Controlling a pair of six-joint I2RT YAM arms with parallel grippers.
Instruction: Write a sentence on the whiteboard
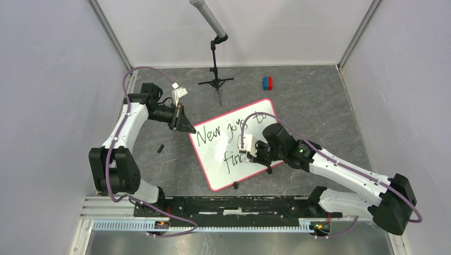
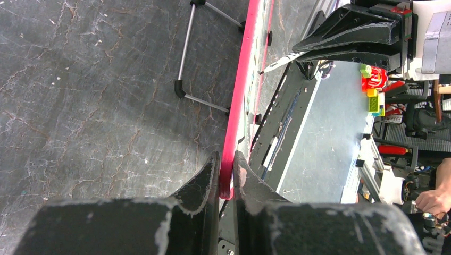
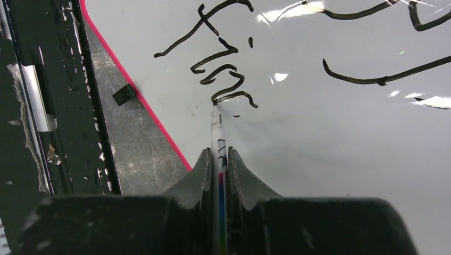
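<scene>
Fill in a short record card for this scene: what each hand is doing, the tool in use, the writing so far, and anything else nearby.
Left hand: shut on the whiteboard rim, at its left corner in the top view
Right hand: shut on the marker, tip on the board
Writing: "New joys to", with "fin" below
Also in view: tripod stand, red and blue block

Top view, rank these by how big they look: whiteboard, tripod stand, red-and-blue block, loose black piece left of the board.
1. whiteboard
2. tripod stand
3. red-and-blue block
4. loose black piece, smallest, well below the block.
</scene>
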